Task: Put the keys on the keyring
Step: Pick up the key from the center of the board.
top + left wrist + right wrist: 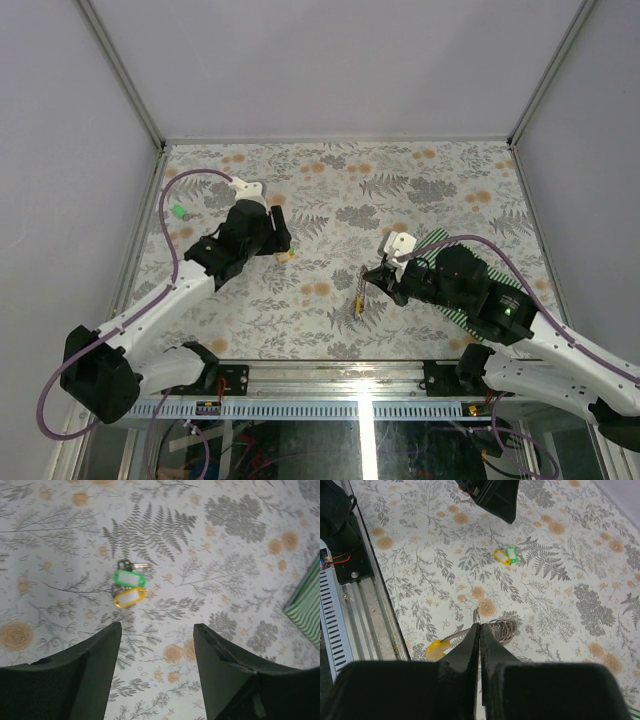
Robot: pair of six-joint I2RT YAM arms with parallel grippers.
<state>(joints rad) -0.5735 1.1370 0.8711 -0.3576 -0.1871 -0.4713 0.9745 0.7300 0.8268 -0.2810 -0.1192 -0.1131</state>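
**Top external view.** Your left gripper (283, 243) sits left of centre over the patterned table (330, 170). The two keys (287, 257) beside it show only as a yellow and green speck at its lower right edge. Your right gripper (368, 281) sits right of centre, and the keyring (360, 295) trails from its tip down to a yellow tag (357, 307). The striped mat (440, 238) lies under the right arm.

**Left wrist view.** The left gripper's fingers (95, 670) are spread, with nothing between them. The keys (129, 587), one green-headed and one yellow-headed, lie touching on the table above the fingertips, left of centre.

**Right wrist view.** The right gripper's fingers (465, 652) are pressed together, pinching the thin wire of the keyring (501, 629) at centre frame. Its coils rest just right of the tips, and the yellow tag lies at lower left. The keys lie at upper centre, below the left gripper.
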